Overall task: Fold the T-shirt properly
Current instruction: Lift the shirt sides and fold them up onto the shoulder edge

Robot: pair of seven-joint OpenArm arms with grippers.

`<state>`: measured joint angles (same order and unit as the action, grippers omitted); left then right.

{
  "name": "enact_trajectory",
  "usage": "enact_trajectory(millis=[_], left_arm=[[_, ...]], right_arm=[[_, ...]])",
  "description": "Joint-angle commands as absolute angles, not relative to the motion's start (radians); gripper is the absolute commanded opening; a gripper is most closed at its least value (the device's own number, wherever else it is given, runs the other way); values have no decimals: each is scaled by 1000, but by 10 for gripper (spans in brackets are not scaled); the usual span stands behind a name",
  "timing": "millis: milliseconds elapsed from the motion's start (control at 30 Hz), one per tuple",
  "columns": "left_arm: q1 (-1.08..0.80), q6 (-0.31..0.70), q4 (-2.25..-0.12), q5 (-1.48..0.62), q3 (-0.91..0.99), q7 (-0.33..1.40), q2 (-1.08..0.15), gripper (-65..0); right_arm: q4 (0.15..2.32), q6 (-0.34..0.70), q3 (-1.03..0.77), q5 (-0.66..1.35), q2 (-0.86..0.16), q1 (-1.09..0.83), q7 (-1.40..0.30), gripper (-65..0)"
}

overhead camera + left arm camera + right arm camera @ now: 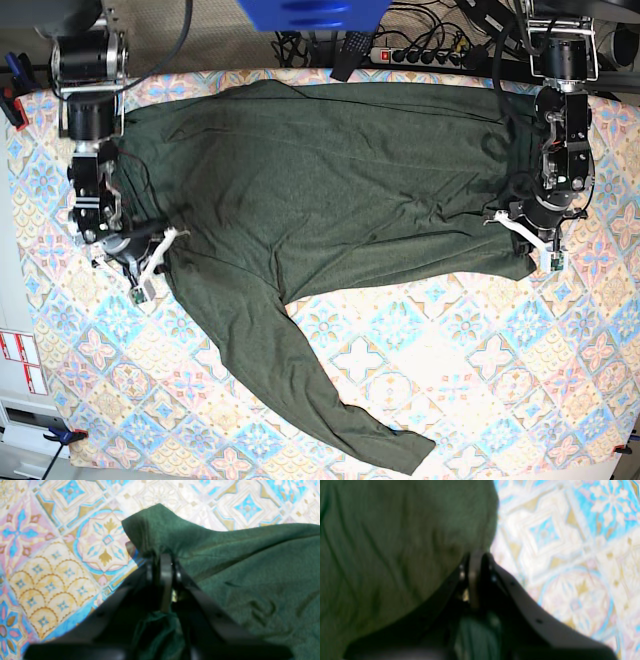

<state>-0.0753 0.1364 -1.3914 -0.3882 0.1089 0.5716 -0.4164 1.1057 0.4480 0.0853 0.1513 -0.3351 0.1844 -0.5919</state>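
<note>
T-shirt (350, 170) spread flat across far half of patterned tablecloth (480, 360), 1 long sleeve (300, 390) trailing toward near edge. Left gripper (163, 557) closed, pinching shirt edge; cloth bunches at fingertips. Right gripper (476, 557) closed on shirt edge at opposite side. Both arms low at the table.
</note>
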Motion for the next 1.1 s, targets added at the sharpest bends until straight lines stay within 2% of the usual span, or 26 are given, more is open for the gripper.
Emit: enact_trajectory(millis=[0,167,533,933,1067], left_arm=[[-65,137,-1409,-387,116,549,-438,-650],[-68,137,-1409,-383,116,549,-440,-650],[-139,137,-1425,-389,116,545,-507,-650],[-179,139,-1428,-389,117,545,-527,-650],[-216,139,-1495,-389,117,547,-529,-650]], right_arm=[[1156,450,81,159,-349,182,-575,-635],[1279,450,71,159,-349,99,-581,-635],[1492,450,-93,159,-352,-114,-581,-635],[1630,452,-203,159,-352,-265,-581,-635],[1661,453,-234,159,-352,-302,-581,-635]])
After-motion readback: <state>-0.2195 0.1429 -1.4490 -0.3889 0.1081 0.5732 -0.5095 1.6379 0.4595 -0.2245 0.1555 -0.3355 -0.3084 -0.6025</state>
